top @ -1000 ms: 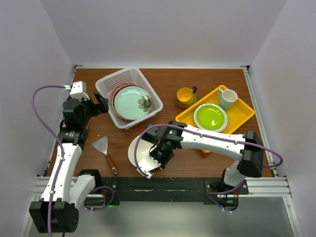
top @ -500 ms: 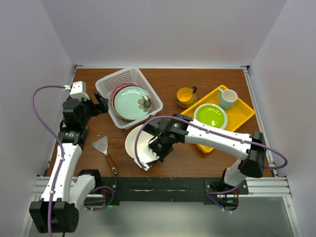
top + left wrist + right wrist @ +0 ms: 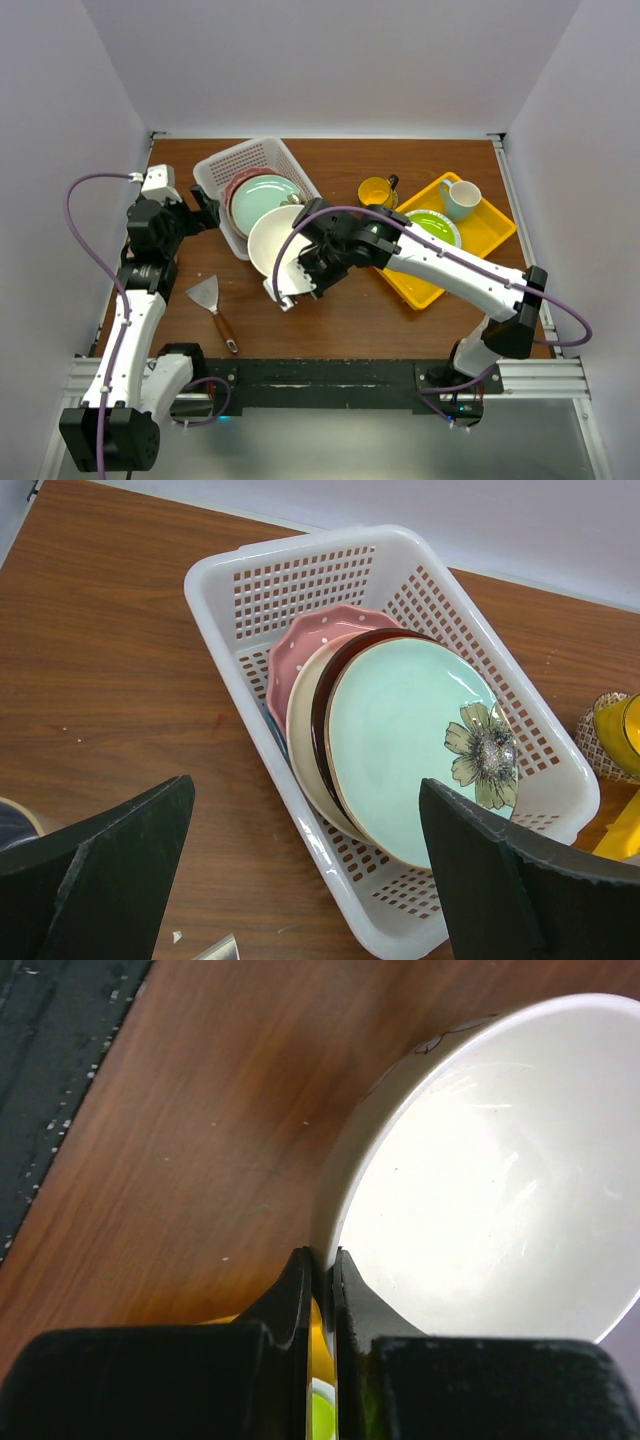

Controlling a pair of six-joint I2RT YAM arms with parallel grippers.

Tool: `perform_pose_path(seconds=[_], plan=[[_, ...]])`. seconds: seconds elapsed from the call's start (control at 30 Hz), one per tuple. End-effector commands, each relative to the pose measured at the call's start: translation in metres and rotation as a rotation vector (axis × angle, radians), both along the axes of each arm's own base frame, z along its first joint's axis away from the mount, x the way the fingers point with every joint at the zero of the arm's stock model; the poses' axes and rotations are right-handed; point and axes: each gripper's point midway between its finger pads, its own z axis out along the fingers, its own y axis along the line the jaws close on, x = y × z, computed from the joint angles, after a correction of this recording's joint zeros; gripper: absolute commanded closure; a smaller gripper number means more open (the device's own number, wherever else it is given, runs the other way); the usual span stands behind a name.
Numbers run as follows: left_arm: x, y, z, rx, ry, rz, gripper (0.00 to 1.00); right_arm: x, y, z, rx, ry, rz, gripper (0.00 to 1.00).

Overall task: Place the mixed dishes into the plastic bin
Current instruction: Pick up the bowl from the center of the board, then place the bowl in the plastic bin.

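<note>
My right gripper [image 3: 288, 292] is closed narrow on the rim of the bowl [image 3: 272, 240], one finger inside and one outside. The bowl hangs tilted from this thin edge, and I think it is lifted off the table [image 3: 350, 320]. The bin [image 3: 300, 545] is just beyond the bowl, on the side away from my right fingertips, and the bowl's far edge already overlaps the bin's near wall. The plates [image 3: 400, 730] inside lie nearly flat in a stack, which leaves free floor behind them. My left gripper [image 3: 206, 212] is spread wide and holds nothing. The bin lies straight ahead of its fingers, perhaps so it can steady the bin.
</note>
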Motion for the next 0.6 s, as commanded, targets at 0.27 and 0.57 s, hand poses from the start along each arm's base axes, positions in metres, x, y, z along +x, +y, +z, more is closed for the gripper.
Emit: perform_pose_path(seconds=[0.27,0.57], plan=[[0.004,0.001,0.018,-0.006,-0.053,0.002,0.00,0.107,0.067,0.092,0.381,-0.310,-0.239,1.00],[0.004,0.001,0.017,-0.005,-0.050,0.002,0.00,0.161,0.093,0.095,0.474,-0.346,-0.375,1.00]])
